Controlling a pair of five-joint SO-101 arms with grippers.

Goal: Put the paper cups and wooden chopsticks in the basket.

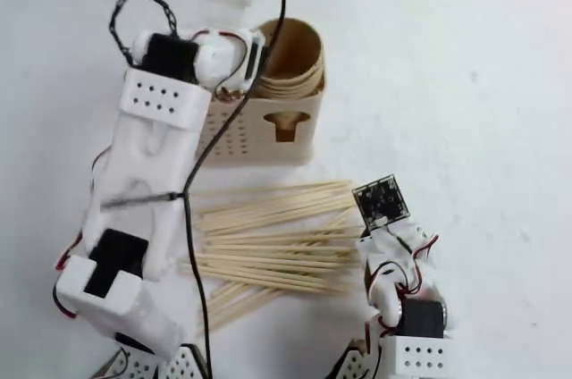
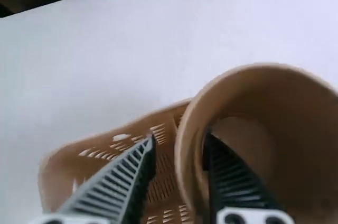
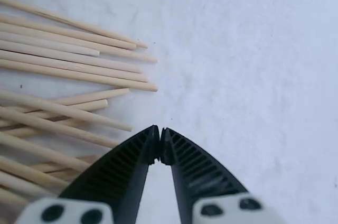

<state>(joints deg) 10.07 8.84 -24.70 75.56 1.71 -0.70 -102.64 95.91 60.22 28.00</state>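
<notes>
Looking down from above, the left arm's wrist covers its own pincer, so the grip is hard to read there. The left wrist view makes it plainer. The left pincer [image 2: 179, 139] stands narrowly parted astride the wall of a cup [image 2: 264, 123]. One finger [image 2: 227, 182] is inside against the wall, and the other [image 2: 127, 176] is outside with a sliver of gap to it. The cup's far side is cut off at the picture's edge.

From above, nested cups [image 1: 290, 57] stand upright in the basket [image 1: 268, 133], at its end away from the arm. I cannot count them. The basket's other end is hidden under the arm, though the left wrist view shows its slotted wall [image 2: 105, 150] below the cup.

Chopsticks [image 1: 277, 245] lie loose in a fan on the desk [image 1: 474, 84], near the basket's front. Some ends are hidden beneath the arms.

The right pincer [image 3: 160, 142] has its tips pressed together on nothing, over bare desk just beside the chopstick tips [image 3: 68, 60].
</notes>
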